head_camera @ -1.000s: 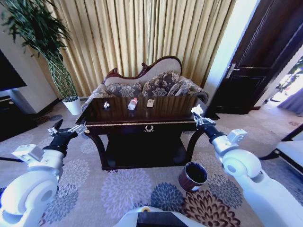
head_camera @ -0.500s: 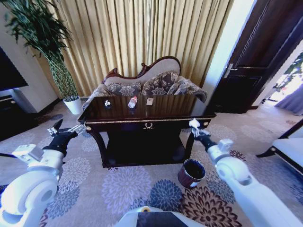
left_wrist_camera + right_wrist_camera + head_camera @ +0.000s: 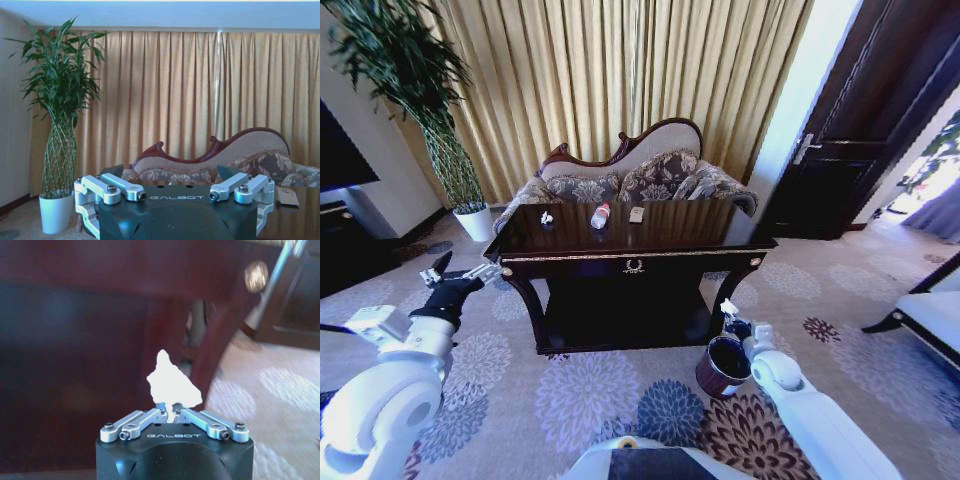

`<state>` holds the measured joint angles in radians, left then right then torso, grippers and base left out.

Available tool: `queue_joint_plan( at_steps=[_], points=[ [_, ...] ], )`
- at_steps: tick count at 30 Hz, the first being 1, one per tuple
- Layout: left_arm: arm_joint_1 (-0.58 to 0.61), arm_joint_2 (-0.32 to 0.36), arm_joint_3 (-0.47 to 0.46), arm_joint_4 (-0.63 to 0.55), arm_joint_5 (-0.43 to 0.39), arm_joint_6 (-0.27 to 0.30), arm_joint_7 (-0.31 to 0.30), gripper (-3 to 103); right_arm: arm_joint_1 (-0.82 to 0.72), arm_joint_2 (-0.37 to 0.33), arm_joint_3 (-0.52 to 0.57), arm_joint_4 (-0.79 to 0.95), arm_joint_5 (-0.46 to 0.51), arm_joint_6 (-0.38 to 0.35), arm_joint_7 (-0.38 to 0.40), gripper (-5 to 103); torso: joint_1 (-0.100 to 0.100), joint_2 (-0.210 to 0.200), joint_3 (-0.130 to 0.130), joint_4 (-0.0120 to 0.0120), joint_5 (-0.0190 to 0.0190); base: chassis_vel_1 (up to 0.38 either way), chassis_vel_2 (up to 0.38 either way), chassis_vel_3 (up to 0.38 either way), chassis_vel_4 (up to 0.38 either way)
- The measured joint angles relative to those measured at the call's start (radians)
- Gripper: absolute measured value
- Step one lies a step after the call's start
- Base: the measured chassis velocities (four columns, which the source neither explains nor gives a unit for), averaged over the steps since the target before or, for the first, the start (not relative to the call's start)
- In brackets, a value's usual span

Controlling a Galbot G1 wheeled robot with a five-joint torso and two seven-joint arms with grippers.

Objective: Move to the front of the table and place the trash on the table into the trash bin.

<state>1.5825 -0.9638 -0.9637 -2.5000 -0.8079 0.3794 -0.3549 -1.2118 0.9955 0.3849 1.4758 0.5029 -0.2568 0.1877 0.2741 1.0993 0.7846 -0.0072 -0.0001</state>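
Nearest, the right gripper [image 3: 727, 308], lowered beside the rim of the trash bin [image 3: 727, 367] on the carpet, its jaws pinched narrow on a white crumpled scrap [image 3: 170, 382]. The scrap stands up from the fingertips, held by its lower edge alone. By my judgement the step in hand is the drop: the gripper sits at the bin's far rim rather than over the mouth, so it wants bringing squarely above the opening before the jaws part. A light scrap may drift or cling, so release low and central.

Left gripper [image 3: 460, 277]: held out over the carpet off the worktop's left end, jaws spread wide, holding nothing.

Obstacles near the bin: the curved front leg [image 3: 736, 285] of the worktop [image 3: 670, 235] stands just beside the right gripper; the arm needs to keep off it.

Worktop: dark and glossy, with three items along its far edge. A small white scrap [image 3: 547, 217] toward the left, a clear bottle with red cap [image 3: 600, 216] lying in the middle, a pale flat packet [image 3: 636, 214] just beside it. All sit well apart from the bin.

Beyond: a patterned sofa [image 3: 630, 180] close behind the worktop, a potted plant [image 3: 440, 130] to the left, gold curtains [image 3: 620, 70], a dark door [image 3: 880, 120] on the right.
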Motion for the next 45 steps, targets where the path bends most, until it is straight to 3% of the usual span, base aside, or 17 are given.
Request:
queue_joint_plan(
  at_steps=[3,11,18,25,26,29,31,38,41,45],
  points=[
    [-0.003,0.012,0.0,0.0,-0.002,-0.001,0.002,100,0.083,0.014,-0.017,-0.171,-0.024,0.001,0.006,0,0.0,0.0,0.0,-0.0003,-0.0001,0.0,0.0,0.0,0.0],
    [0.001,0.014,0.008,0.0,-0.006,-0.001,0.002,100,0.232,0.047,-0.041,-0.432,-0.074,0.033,0.008,0,0.0,0.0,0.0,0.0001,-0.0002,0.0,0.0,0.0,0.0],
    [0.005,0.023,0.005,0.0,-0.006,-0.001,0.002,100,0.258,0.085,-0.041,-0.516,-0.128,0.044,0.007,-2,0.0,0.0,0.0,-0.0002,0.0,0.0,0.0,0.0,0.0],
    [0.007,0.024,0.004,0.0,-0.005,-0.001,0.002,100,0.268,0.106,-0.038,-0.54,-0.172,0.048,0.007,25,0.0,0.0,0.0,-0.0002,-0.0001,0.0,0.0,0.0,0.0],
    [0.007,0.024,0.004,0.0,-0.005,-0.001,0.002,100,0.268,0.106,-0.038,-0.54,-0.172,0.048,0.007,25,0.0,0.0,0.0,-0.0002,-0.0001,0.0,0.0,0.0,0.0],
    [0.008,0.024,0.004,0.0,-0.004,-0.001,0.002,100,0.279,0.107,-0.037,-0.555,-0.178,0.049,0.007,41,0.0,0.0,0.0,-0.0001,-0.0001,0.0,0.0,0.0,0.0],
    [0.008,0.024,0.004,0.0,-0.004,-0.001,0.002,100,0.282,0.106,-0.036,-0.559,-0.178,0.049,0.007,41,0.0,0.0,0.0,-0.0001,-0.0001,0.0,0.0,0.0,0.0],
    [0.003,0.024,0.006,0.0,-0.004,-0.002,0.002,100,0.302,0.097,-0.02,-0.593,-0.18,0.055,0.008,73,0.0,0.0,0.0,-0.0002,-0.0002,0.0,0.0,0.0,0.0],
    [0.002,0.026,0.006,0.0,-0.005,-0.004,0.002,100,0.309,0.097,-0.012,-0.608,-0.184,0.058,0.009,79,0.0,0.0,0.0,-0.0001,-0.0001,0.0,0.0,0.0,0.0],
    [0.0,0.028,0.006,0.0,-0.005,-0.008,0.002,100,0.307,0.096,-0.003,-0.612,-0.189,0.06,0.01,95,0.0,0.0,0.0,-0.0001,-0.0001,0.0,0.0,0.0,0.0]
  ],
)
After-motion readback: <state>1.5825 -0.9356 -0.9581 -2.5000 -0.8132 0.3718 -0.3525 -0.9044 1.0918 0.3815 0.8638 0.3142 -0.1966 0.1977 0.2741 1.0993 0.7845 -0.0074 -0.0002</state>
